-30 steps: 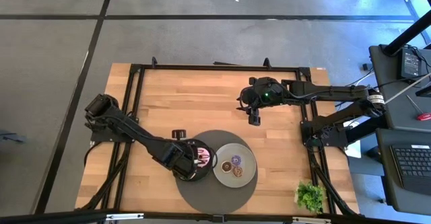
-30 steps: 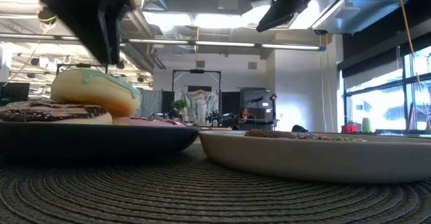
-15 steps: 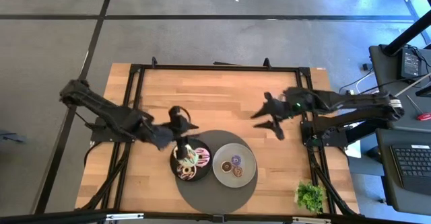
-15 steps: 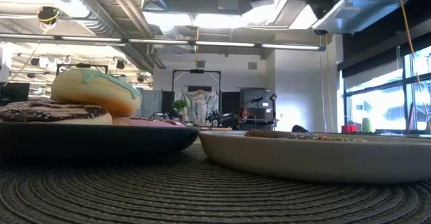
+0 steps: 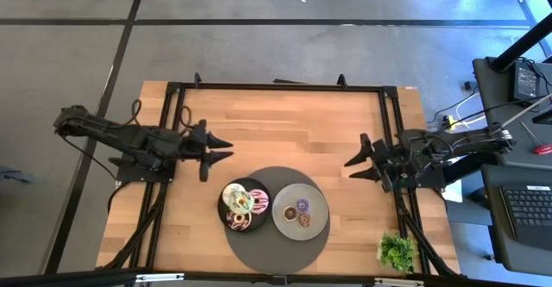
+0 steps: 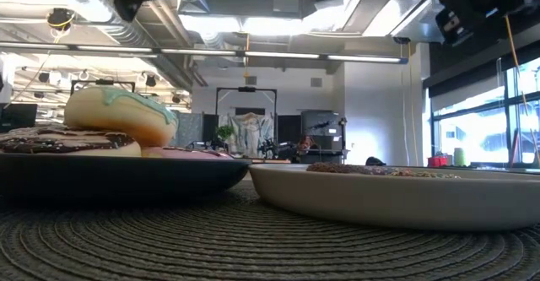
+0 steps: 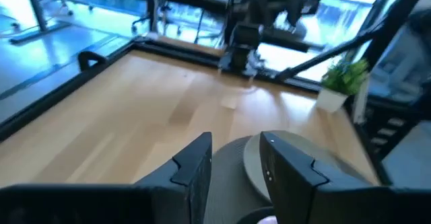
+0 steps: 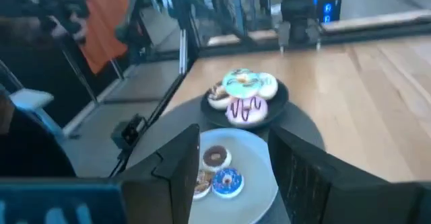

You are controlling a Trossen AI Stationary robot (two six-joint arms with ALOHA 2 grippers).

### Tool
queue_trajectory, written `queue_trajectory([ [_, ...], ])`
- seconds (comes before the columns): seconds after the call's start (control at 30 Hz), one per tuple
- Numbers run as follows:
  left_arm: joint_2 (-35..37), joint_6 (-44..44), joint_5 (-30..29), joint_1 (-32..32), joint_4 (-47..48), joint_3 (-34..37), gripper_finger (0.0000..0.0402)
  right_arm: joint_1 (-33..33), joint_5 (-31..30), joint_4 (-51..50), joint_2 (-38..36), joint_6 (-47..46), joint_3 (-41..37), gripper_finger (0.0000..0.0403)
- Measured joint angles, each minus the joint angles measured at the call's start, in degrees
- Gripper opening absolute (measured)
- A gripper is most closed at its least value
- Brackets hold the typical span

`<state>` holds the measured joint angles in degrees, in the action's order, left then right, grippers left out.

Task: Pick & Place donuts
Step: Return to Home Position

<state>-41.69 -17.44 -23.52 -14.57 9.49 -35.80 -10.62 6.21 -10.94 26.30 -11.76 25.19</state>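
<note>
My left gripper [image 5: 221,148] and right gripper [image 5: 355,162] both hang spread and empty over the bench [image 5: 285,123], big donuts [image 5: 242,204] heaped on the dark plate [image 5: 222,202], small donuts [image 5: 297,211] on the grey plate [image 5: 316,196] beside it: light, smooth toy rings, I reckon, best pinched across one side.

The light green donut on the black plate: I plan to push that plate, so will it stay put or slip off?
Probably apt to slip: the light green donut sits tilted atop the other donuts, not on the black plate itself. Its rounded shape suggests small contact patches. As a ring, it might roll if it lands on edge.
</note>
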Motion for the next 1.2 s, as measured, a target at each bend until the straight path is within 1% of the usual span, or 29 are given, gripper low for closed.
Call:
queue_trajectory([
  [0.07, 3.4, -0.3, 1.6, 0.8, -2.8, 3.7, 0.0123, 0.0, 1.0, 5.3, -2.1, -0.5, -3.7, 0.0177],
  [0.2, 9.3, 0.0, 2.5, 2.9, -9.7, 10.9, 0.0121, 0.0, 2.6, 19.0, -5.3, -1.4, -11.2, 0.0177],
  [0.27, 11.8, -0.8, 3.6, 4.2, -9.7, 13.7, 0.0119, 0.0, 2.7, 23.1, -6.5, -1.6, -14.0, 0.0177],
  [0.33, 13.9, -1.8, 4.1, 5.4, -9.7, 15.9, 0.0118, 0.0, 2.7, 25.2, -7.9, -1.3, -16.1, 0.0177],
  [0.47, 19.0, -2.1, 4.6, 7.4, -9.8, 18.9, 0.012, 0.3, 2.8, 25.4, -10.9, -0.8, -17.2, 0.0177],
  [0.6, 24.3, -1.9, 4.8, 9.7, -9.4, 21.5, 0.0119, 0.9, 2.9, 25.1, -13.7, 2.3, -17.2, 0.0177],
  [0.73, 28.9, -2.5, 7.3, 11.9, -9.3, 24.5, 0.0119, 1.3, 2.9, 21.4, -16.4, 4.6, -17.2, 0.0177],
  [0.83, 31.5, -3.2, 8.8, 13.1, -9.2, 26.7, 0.0121, 1.5, 2.9, 21.5, -17.8, 5.1, -17.2, 0.0177],
  [0.93, 33.6, -3.8, 8.9, 14.0, -9.3, 28.5, 0.0123, 1.5, 2.9, 21.4, -18.6, 7.1, -17.2, 0.0177],
  [1.2, 37.6, -3.9, 9.9, 16.2, -9.3, 32.4, 0.0123, 1.5, 2.8, 22.3, -18.6, 7.6, -17.2, 0.0177],
])
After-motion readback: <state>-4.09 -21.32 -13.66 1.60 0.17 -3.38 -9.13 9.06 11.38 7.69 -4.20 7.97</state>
